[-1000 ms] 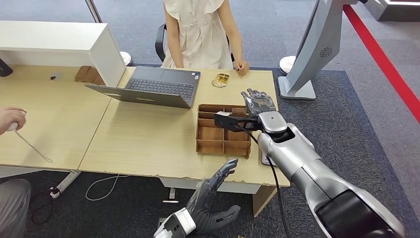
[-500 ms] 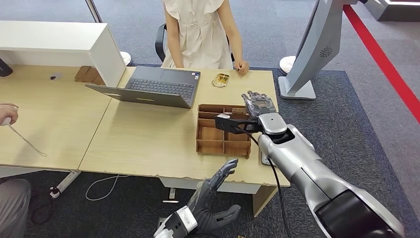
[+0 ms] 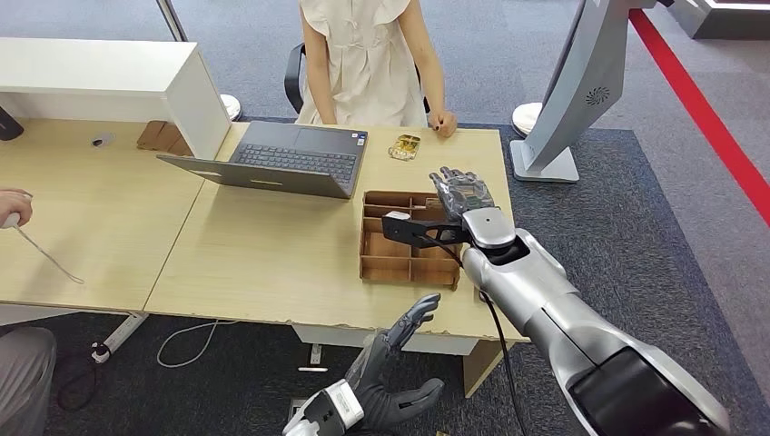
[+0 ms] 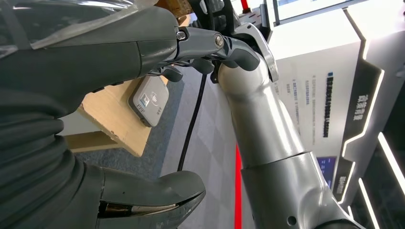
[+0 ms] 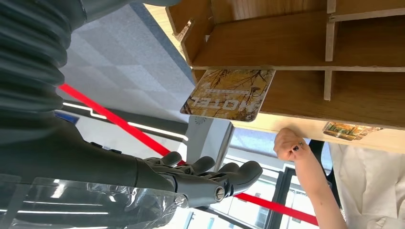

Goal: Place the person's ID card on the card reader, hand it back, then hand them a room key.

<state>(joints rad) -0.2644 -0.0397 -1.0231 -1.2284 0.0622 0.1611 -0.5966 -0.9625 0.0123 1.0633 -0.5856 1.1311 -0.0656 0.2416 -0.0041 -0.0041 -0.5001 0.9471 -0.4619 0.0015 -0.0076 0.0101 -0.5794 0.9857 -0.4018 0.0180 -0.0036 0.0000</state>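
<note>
My right hand hovers with straight fingers over the far right corner of the wooden compartment tray and holds nothing. In the right wrist view its fingers lie apart beside a yellow hotel key card that leans in a tray compartment. A second yellow-printed card lies on the desk near the person's hand. The grey card reader sits at the desk's near right corner, under my right forearm. My left hand hangs below the desk's front edge, fingers spread, with nothing in it.
A person in a cream dress sits across the desk. An open laptop stands left of the tray. Another person's hand holds a cable at the far left. A white shelf unit and a grey kiosk stand flank the desk.
My right hand has shifted a little to the left over the tray. The left hand hangs as before, and the hand at the far left drew back slightly.
</note>
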